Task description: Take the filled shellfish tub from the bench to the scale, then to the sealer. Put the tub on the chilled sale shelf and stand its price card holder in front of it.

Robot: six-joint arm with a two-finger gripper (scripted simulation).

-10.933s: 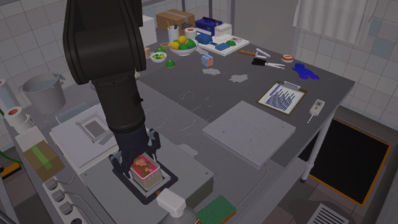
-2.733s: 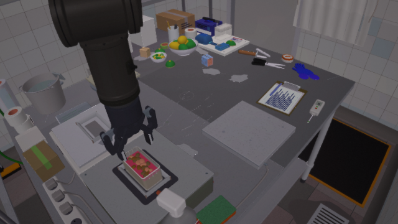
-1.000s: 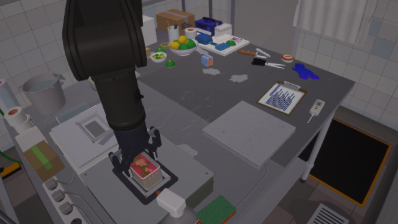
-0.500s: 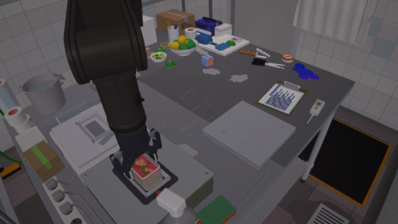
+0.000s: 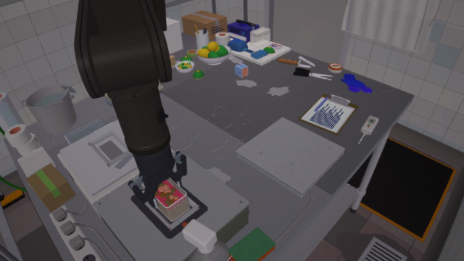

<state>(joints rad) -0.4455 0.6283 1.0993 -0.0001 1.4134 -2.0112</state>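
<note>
The filled shellfish tub (image 5: 171,200), pink-rimmed with brown and pink pieces inside, is partly hidden behind my gripper (image 5: 159,185). It sits in the black-framed recess of the grey machine (image 5: 170,214) at the near left of the bench. My gripper stands directly over the tub with its fingers down around it, and they grip the tub. A flat grey slab (image 5: 290,154) lies to the right on the bench. A white unit with a square recess (image 5: 98,159) stands behind the machine.
A grey bucket (image 5: 50,107) stands at the far left, beside tape rolls and a cardboard box (image 5: 49,185). A clipboard (image 5: 328,113), a thermometer (image 5: 369,126), knives, a blue glove and a fruit bowl (image 5: 213,52) lie across the far bench. A green sponge (image 5: 252,246) sits at the near edge.
</note>
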